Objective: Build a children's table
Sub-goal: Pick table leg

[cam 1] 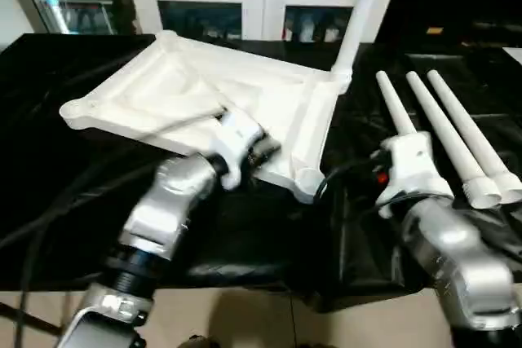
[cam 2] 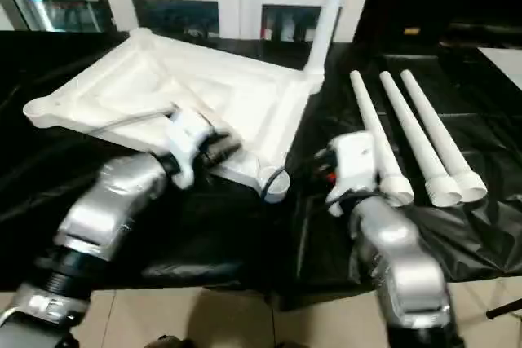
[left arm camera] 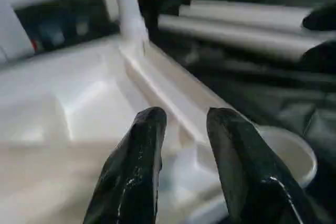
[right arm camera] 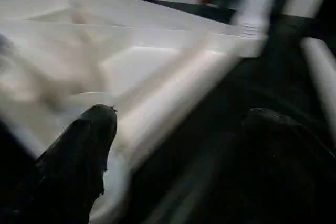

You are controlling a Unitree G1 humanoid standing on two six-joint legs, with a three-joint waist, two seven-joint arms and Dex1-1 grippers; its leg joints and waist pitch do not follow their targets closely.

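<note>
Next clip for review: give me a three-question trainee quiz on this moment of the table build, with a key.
1. True or false: one leg already stands upright in a corner socket of the tabletop.
2. How many loose legs lie side by side on the black sheet to the right of the tabletop?
3. Which hand is over the tabletop's near edge by the empty corner socket? A) left hand B) right hand

Key
1. True: it stands at the far right corner.
2. Three.
3. A. The left hand's fingers frame that edge and hold nothing; the right hand is open over the sheet between tabletop and loose legs.
</note>
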